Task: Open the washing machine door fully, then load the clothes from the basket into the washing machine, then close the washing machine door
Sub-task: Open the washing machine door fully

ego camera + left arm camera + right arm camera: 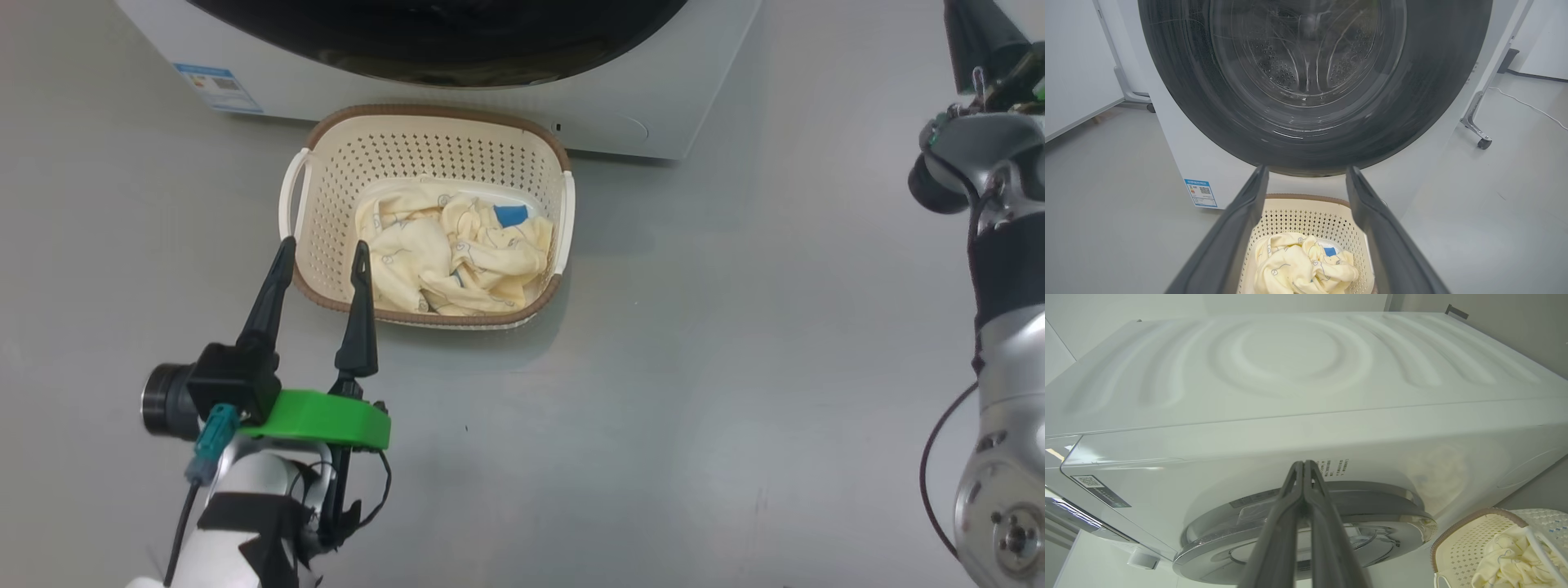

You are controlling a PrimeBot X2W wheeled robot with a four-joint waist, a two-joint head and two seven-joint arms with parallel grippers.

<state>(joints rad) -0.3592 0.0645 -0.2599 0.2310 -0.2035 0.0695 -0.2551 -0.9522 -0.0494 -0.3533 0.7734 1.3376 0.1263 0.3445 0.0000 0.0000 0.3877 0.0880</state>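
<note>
The white washing machine [653,98] stands at the top of the head view, its door [441,49] a glossy black rim. In the left wrist view the door [1208,102] sits flat against the washing machine [1188,163], and the steel drum shows through the glass. The cream basket [441,112] stands on the floor just before it, holding the pale yellow clothes [449,253]. My left gripper [322,245] is open over the basket's near-left corner, holding nothing. My right gripper [1304,462] is shut on nothing, its tips pointing at the machine's front beside the door [1372,506].
Grey floor surrounds the machine. A blue sticker [219,87] marks its lower front. A wheeled stand leg [1478,130] and a white cable [1527,106] lie right of it. My right forearm [1004,327] rises along the head view's right edge. The basket [1466,547] shows lower right.
</note>
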